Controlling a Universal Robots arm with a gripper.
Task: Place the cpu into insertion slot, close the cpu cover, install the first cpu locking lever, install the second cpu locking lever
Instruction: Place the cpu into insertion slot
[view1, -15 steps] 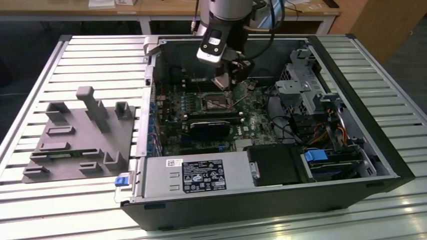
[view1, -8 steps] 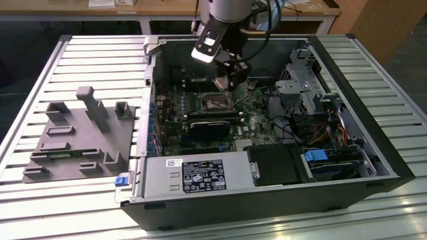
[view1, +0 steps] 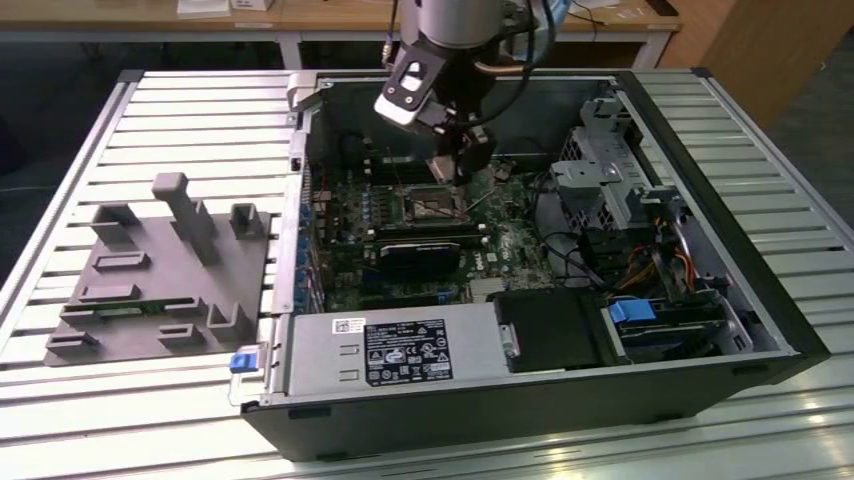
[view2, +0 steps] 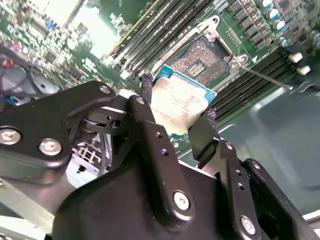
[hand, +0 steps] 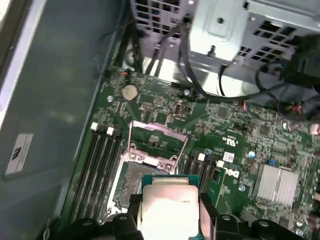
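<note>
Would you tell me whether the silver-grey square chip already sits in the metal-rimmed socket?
No, the black gripper holds the silver-grey cpu, and the insertion slot shows a bare pin field.

I have the black open-sided computer case (view1: 534, 415) lying flat on the slatted pale metal surface (view1: 200, 110). The black gripper (view1: 454, 168) hangs inside it, just above the small square insertion slot (view1: 435, 207) on the green motherboard (view1: 514, 250) (the fingers carry the silver-grey cpu). A silver boxy power supply (view1: 387, 350) fills the case's near edge. A grey plastic fixture with upright posts (view1: 160, 270) lies outside, to the exterior view's left.
</note>
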